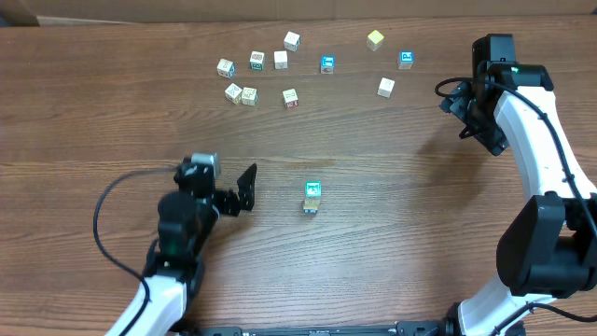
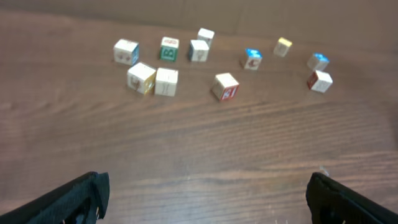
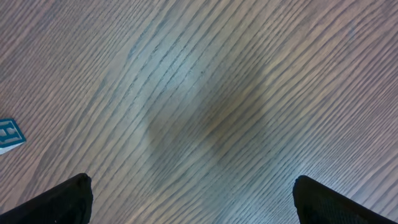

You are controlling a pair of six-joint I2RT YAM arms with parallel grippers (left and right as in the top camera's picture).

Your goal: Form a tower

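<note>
Low in the frame, the left end effector point(image 2: 205, 196) hangs spread wide, gripping nothing. To its right the tower point(image 1: 312, 197) stands alone on the table point(image 1: 401, 205) — cyan-green face on top. Toward the upper right, the right end effector point(image 3: 193, 199) is also wide and empty. Beyond, loose cubes point(image 1: 281, 60) lie scattered along the top.

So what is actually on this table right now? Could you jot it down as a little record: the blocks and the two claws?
Table: brown wood grain
Tower: narrow stack of small cubes near the middle, cyan-green face on top, standing alone; cube count unclear from above
Loose cubes: eleven, scattered along the far side
Left gripper: open, empty, beside the tower without touching it
Right gripper: open, empty, over bare wood at the right
</note>
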